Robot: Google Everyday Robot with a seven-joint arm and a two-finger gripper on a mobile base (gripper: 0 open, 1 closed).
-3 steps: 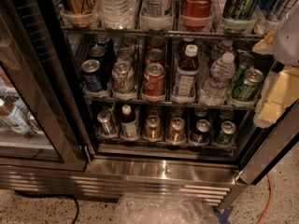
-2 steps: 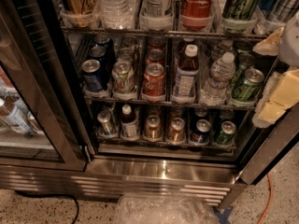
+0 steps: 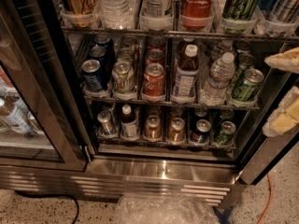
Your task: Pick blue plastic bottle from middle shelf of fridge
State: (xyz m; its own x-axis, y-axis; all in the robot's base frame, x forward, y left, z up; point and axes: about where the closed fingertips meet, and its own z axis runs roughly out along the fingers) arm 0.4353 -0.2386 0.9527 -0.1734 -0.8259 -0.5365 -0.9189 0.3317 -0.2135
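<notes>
Our gripper hangs at the right edge, fingers spread and empty, just outside the fridge. The blue plastic bottle stands untouched on the middle shelf, beside a red can. Reaching and grasping remain.

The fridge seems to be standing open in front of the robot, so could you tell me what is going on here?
The fridge is open and the robot is reaching for a drink. Its gripper hovers at the right edge of the view, level with the middle shelf, fingers apart and holding nothing. On that shelf, cans fill the left lanes. Two white-capped plastic bottles stand further right, a dark bottle and a clear bottle. Neither is grasped yet.
</notes>
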